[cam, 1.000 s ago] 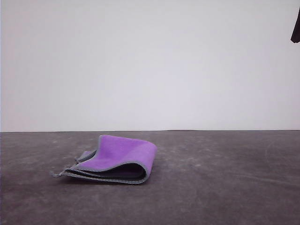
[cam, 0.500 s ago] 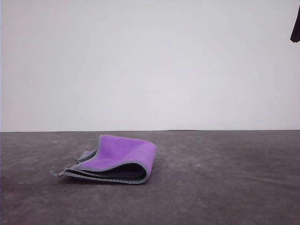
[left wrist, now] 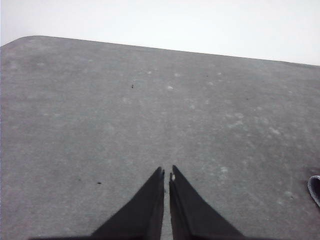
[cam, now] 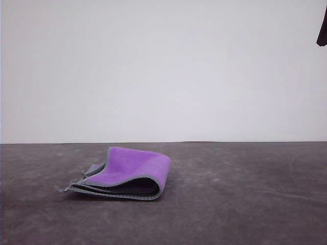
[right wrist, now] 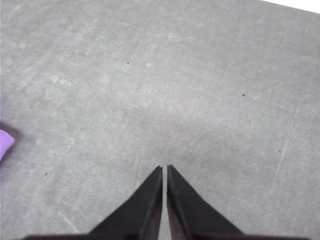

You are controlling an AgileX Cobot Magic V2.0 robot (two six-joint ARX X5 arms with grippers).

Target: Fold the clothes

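We note the folded cloth (cam: 125, 175) lying purple face up on the grey table (cam: 245, 194), well apart from both pincers. Left gripper (left wrist: 166, 173) and right gripper (right wrist: 165, 168) each hover above bare tabletop, fingers pressed nearly together, empty.

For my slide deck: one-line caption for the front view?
Folded purple-and-grey cloth lying loosely doubled on the dark grey table, purple face up.

The left gripper (left wrist: 166, 175) has its black, tapered jaws pressed nearly together, holding nothing. The right gripper (right wrist: 164, 170) is likewise closed and empty, its tips pointing forward and down.
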